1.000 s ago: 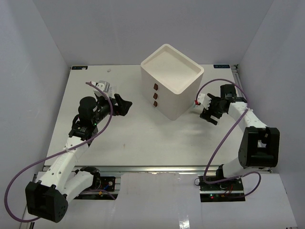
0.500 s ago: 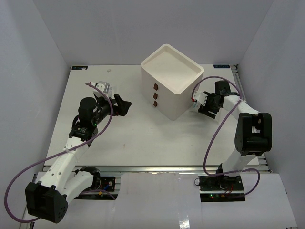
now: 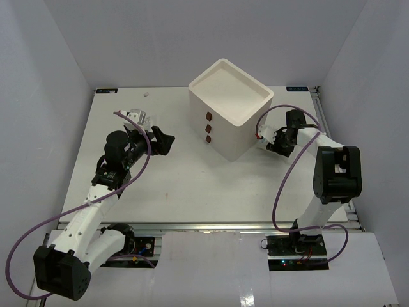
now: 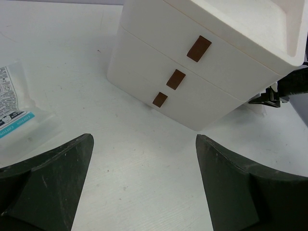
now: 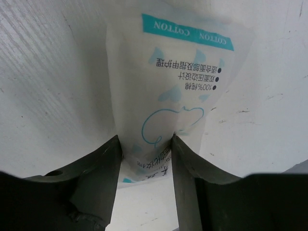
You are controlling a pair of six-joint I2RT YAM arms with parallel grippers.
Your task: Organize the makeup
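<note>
The tabletop (image 3: 192,192) carries one drawer box (image 3: 230,115) with its drawers shut. The task looks to be at an early stage: no item is visibly stored yet. The left gripper (image 4: 144,139) hovers with jaws spread wide, holding nothing. The right gripper (image 5: 145,142), just right of the box, has its jaws pinching one blue-print sachet (image 5: 178,96) on the tabletop. A second sachet (image 4: 14,103) lies beside the left gripper. Count: two sachets, three knobs (image 4: 175,79).

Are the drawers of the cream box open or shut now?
Shut. In the left wrist view the fronts of the cream drawer box lie flush, with no gap, and its dark red knobs line up.
</note>
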